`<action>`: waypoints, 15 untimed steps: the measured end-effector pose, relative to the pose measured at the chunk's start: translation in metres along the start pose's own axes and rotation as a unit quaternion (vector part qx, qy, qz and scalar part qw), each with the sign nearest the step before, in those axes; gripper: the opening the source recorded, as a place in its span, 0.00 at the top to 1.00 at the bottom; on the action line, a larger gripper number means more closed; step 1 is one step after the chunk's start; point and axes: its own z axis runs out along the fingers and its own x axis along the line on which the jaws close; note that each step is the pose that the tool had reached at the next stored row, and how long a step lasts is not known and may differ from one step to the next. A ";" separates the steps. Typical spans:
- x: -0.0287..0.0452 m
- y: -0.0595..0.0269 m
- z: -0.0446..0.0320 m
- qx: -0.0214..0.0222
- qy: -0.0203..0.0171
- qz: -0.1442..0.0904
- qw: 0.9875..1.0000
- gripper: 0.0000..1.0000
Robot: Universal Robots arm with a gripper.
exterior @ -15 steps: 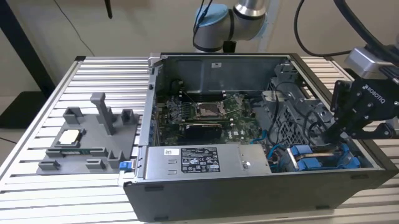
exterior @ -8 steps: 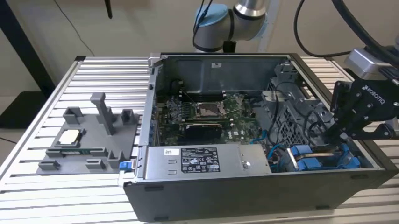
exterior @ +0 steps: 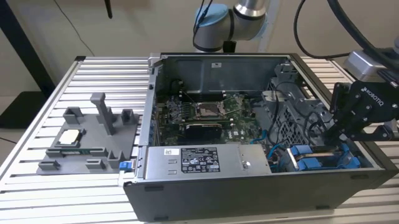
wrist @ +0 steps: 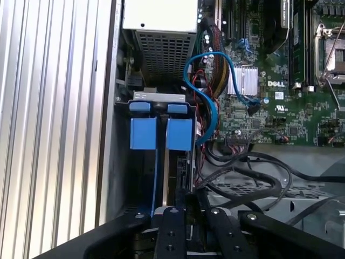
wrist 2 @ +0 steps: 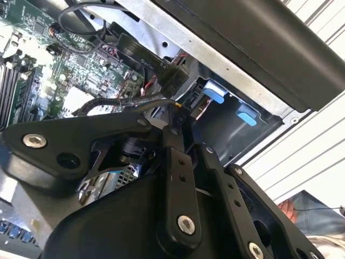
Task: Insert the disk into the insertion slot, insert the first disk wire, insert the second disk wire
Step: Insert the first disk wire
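Blue carrier plastic flanks the disk (exterior: 323,152), which looks seated on edge in the slot (wrist: 123,162), at the case (exterior: 249,198) corner just beside the power supply (exterior: 199,161). The gripper (exterior: 335,139) reaches down into that bay, right over the disk's end. Its jaws are drawn close together at a black cable (wrist 2: 124,101), though I cannot tell whether they pinch it. A blue cable (wrist: 207,97) loops from the motherboard (wrist: 280,86) towards the bay.
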 end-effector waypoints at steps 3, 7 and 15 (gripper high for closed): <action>0.0010 -0.0001 0.0010 0.000 0.000 0.001 1.000 0.81; 0.0028 -0.0004 0.0022 0.000 0.000 0.001 1.000 0.81; 0.0033 -0.0010 0.0049 0.003 -0.002 0.001 1.000 0.81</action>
